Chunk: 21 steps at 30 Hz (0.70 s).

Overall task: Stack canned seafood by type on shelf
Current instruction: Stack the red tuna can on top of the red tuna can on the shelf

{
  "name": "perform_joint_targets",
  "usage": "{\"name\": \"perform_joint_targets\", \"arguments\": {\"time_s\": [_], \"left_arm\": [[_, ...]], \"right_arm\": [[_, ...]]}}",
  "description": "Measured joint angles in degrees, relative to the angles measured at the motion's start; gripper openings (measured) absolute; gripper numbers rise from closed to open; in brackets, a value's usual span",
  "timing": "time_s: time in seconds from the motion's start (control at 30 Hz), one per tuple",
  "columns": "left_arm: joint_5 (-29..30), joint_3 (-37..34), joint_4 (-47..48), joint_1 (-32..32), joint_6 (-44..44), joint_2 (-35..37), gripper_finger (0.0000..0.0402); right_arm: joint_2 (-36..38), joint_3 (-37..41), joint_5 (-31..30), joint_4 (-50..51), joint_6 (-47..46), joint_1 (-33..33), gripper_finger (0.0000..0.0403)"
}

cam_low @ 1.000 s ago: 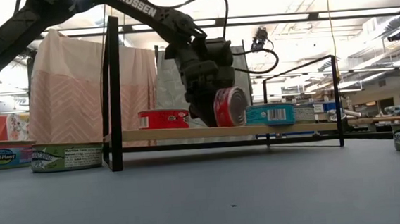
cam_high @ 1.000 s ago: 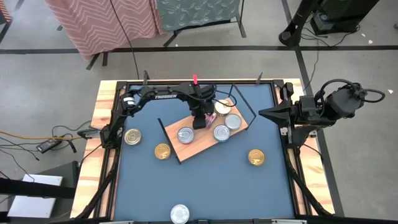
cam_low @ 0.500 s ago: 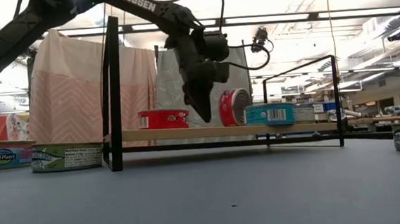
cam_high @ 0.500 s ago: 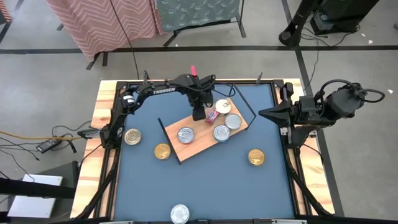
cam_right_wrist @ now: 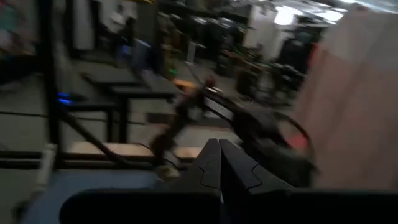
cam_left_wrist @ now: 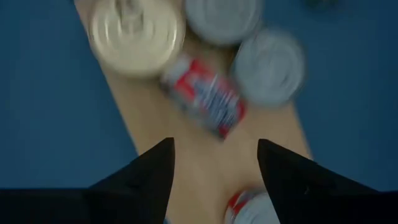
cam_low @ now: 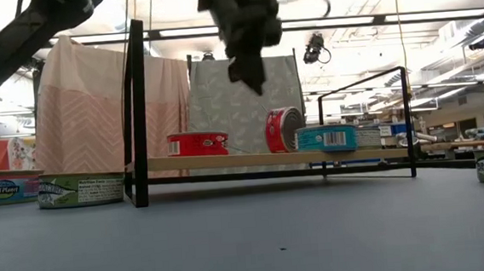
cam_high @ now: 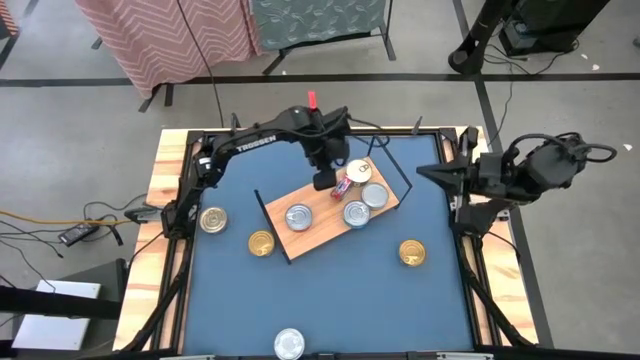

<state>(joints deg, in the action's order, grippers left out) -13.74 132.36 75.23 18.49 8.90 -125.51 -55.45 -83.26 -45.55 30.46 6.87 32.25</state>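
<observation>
The shelf (cam_high: 318, 232) is a light-wood board with black wire end frames, lying slantwise mid-table. Several flat tins lie on it: two silver-lidded (cam_high: 299, 216) (cam_high: 356, 213), another silver (cam_high: 375, 195) and a pale gold one (cam_high: 359, 171). A red-labelled tin (cam_high: 340, 187) (cam_low: 283, 130) (cam_left_wrist: 205, 96) stands on its rim on the board, next to a blue-labelled tin (cam_low: 325, 138). My left gripper (cam_high: 325, 178) (cam_low: 255, 76) (cam_left_wrist: 214, 163) hangs open above the board, clear of the red tin. My right gripper (cam_high: 420, 170) (cam_right_wrist: 219, 155) is shut at the table's right edge.
Loose tins lie on the blue table: two gold ones on the left (cam_high: 212, 219) (cam_high: 261, 243), one gold on the right (cam_high: 411, 252), one silver at the near edge (cam_high: 289, 343). The shelf's wire frames (cam_low: 138, 108) (cam_low: 407, 120) stand up at both ends.
My left gripper has opened, moved away from the red tin and risen well above the shelf, drifting a little toward the far edge. The red tin stays standing on its rim on the board. My right gripper has shifted slightly toward the far edge.
</observation>
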Motion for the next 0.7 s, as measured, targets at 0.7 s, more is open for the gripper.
{"name": "perform_joint_targets", "arguments": {"time_s": [0.7], "left_arm": [[7.0,-2.5,-5.0,-3.9,-11.0,-0.3,0.0261]], "right_arm": [[8.9,0.0,-10.2,1.0,7.0,0.0,0.0006]]}}
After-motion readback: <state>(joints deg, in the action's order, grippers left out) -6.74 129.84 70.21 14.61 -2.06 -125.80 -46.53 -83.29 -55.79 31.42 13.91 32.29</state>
